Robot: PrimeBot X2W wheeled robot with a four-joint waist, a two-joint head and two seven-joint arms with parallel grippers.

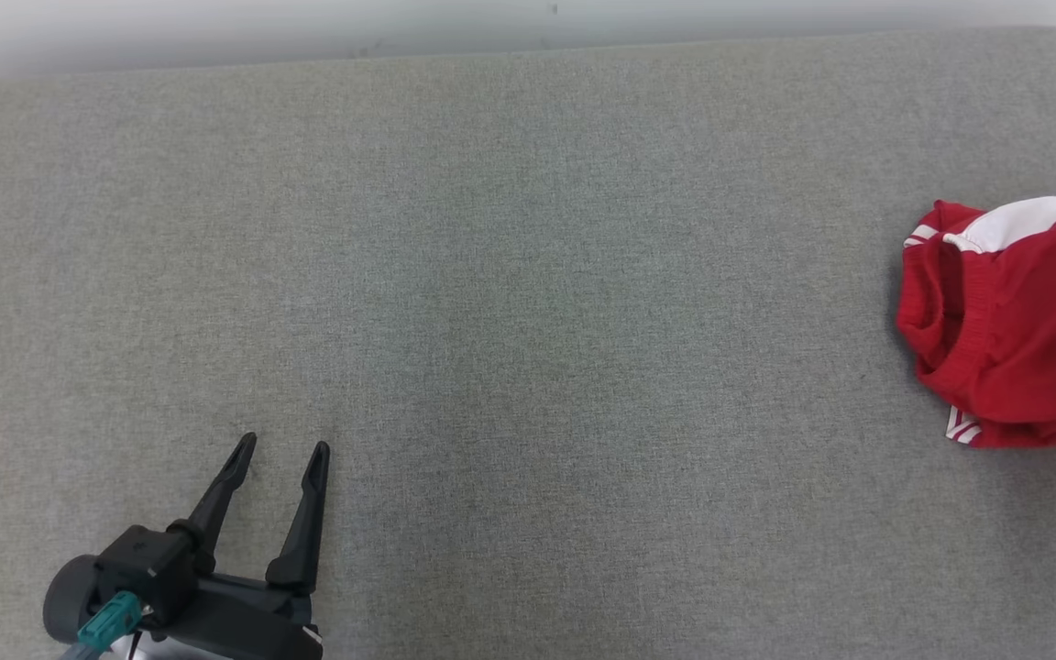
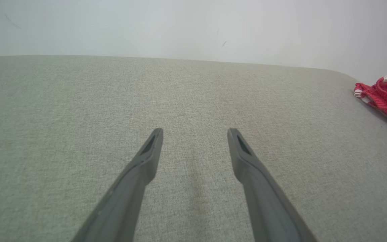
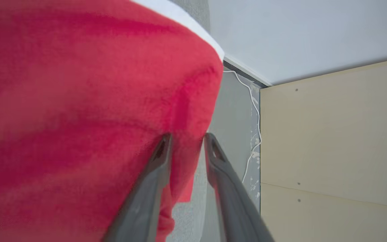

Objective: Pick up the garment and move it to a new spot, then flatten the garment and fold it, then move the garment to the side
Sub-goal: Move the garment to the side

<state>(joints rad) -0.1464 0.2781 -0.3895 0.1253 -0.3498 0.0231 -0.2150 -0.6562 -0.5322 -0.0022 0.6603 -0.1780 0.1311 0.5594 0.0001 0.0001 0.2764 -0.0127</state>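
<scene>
Garment [image 1: 1014,330]: red with white trim. It looks soft, light and limp, likely to sag and bunch, not fragile. Best hold is probably a hem or the ribbed waistband, where the layers pinch firm. It lies bunched at the table's [image 1: 528,275] right edge. Right gripper [image 3: 187,136]: fingers narrowly parted, a red fold between them; cannot tell if pinched. Left gripper [image 1: 284,446]: spread wide, empty, well apart from the cloth.
</scene>
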